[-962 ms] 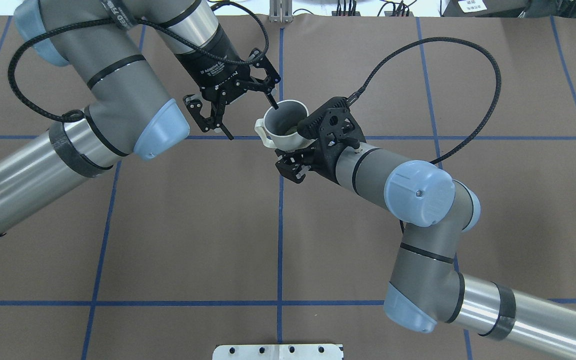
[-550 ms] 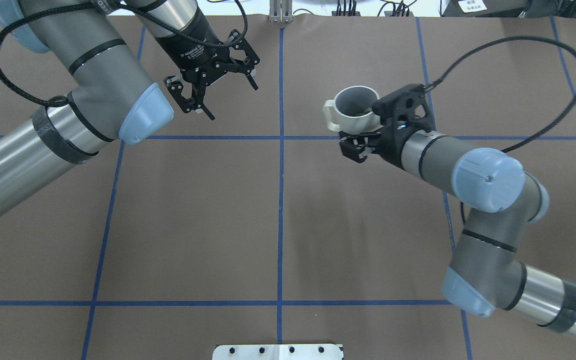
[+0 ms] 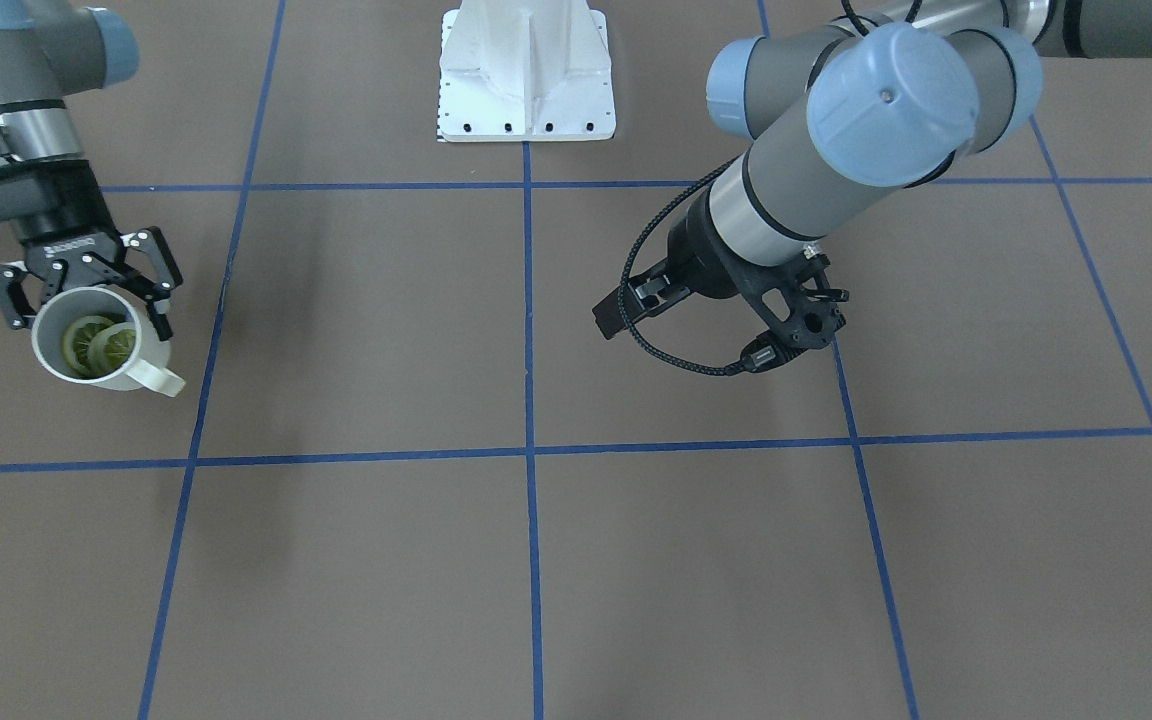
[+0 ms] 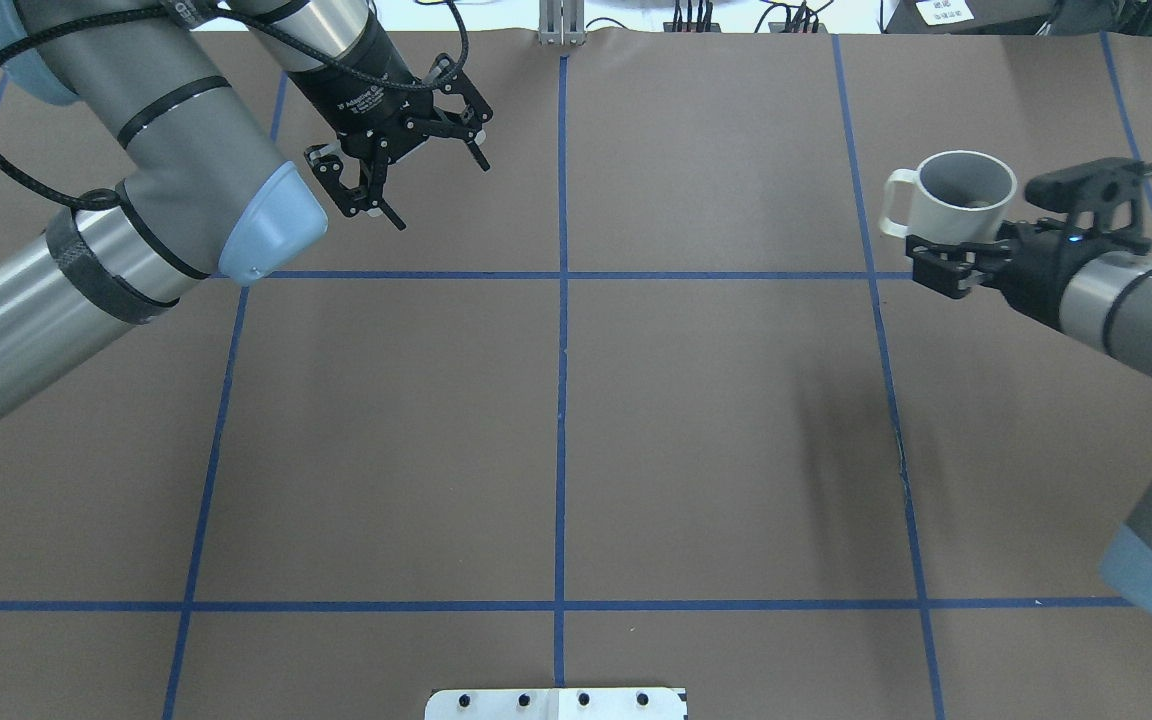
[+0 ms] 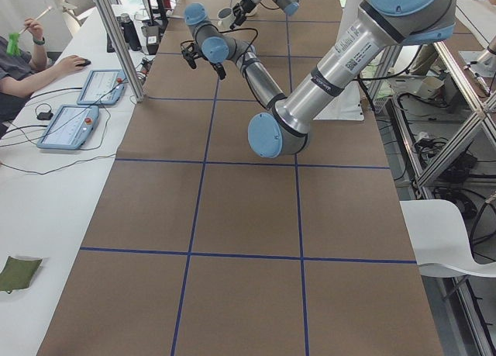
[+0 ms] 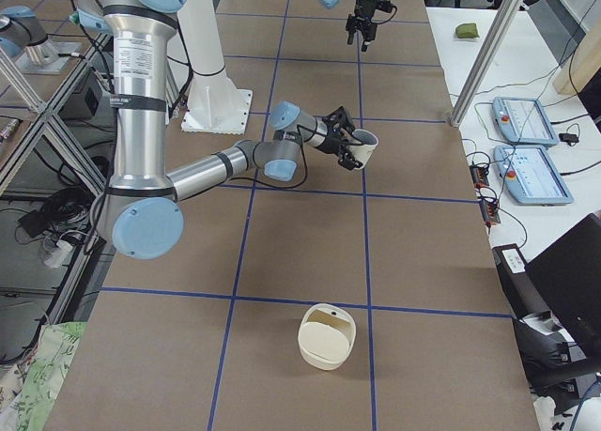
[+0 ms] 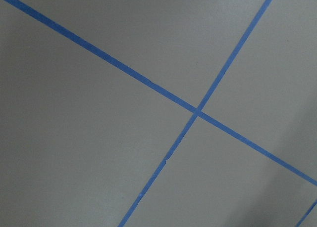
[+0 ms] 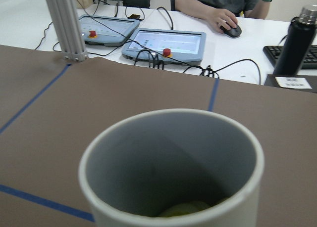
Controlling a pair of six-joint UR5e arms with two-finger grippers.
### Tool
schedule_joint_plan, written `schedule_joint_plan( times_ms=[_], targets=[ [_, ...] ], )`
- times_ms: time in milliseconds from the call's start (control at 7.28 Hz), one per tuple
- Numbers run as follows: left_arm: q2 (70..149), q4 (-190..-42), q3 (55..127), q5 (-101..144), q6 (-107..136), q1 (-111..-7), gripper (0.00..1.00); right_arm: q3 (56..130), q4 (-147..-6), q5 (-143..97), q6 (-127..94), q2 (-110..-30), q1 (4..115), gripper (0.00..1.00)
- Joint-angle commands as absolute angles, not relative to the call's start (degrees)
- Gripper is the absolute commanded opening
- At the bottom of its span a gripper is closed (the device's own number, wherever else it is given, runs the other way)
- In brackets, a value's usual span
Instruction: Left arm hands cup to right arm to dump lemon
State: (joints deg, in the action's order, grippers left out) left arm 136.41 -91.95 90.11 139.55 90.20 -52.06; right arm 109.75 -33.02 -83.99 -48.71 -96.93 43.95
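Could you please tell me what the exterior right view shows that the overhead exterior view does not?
Only the exterior right view shows the cream-coloured container on the table near that camera, and the two tablets on the side bench. Only the overhead exterior view plainly shows the handle of the cup, and the left gripper open and empty. Both views show the right gripper shut on the cup, far from the left gripper.
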Motion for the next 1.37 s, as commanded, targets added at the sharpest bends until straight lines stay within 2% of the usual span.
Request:
schedule_joint_plan(
  times_ms=[0, 137, 275, 412, 824, 1099, 1236],
  targets=[
    [134.31, -91.76, 90.61, 136.25, 87.55, -52.38, 1.0, 109.08, -21.5, -96.43, -48.69, -108.33, 55.48, 0.05],
    [134.12, -91.84, 90.7, 133.79, 87.37, -52.38, 1.0, 106.64, -18.66, -106.16, -48.69, -109.93, 63.99, 0.05],
    [134.03, -91.76, 91.4, 130.29, 85.19, -52.38, 1.0, 100.87, -11.93, -114.26, -48.95, -110.21, 70.68, 0.05],
    [134.03, -91.32, 91.67, 129.65, 80.47, -53.08, 1.0, 94.81, -6.12, -117.83, -49.56, -109.87, 74.58, 0.05],
    [130.01, -91.32, 93.15, 129.55, 67.47, -57.11, 1.0, 87.3, 3.39, -126.89, -61.74, -109.6, 83.64, 0.05],
    [119.41, -91.32, 101.21, 123.69, 52.63, -57.48, 1.0, 84.38, 10.42, -127.09, -72.28, -109.34, 84.55, 0.06],
    [117.09, -91.32, 102.99, 123.49, 48.03, -57.65, 1.0, 83.42, 12.02, -126.83, -75.2, -109.25, 84.55, 0.07]
  ],
)
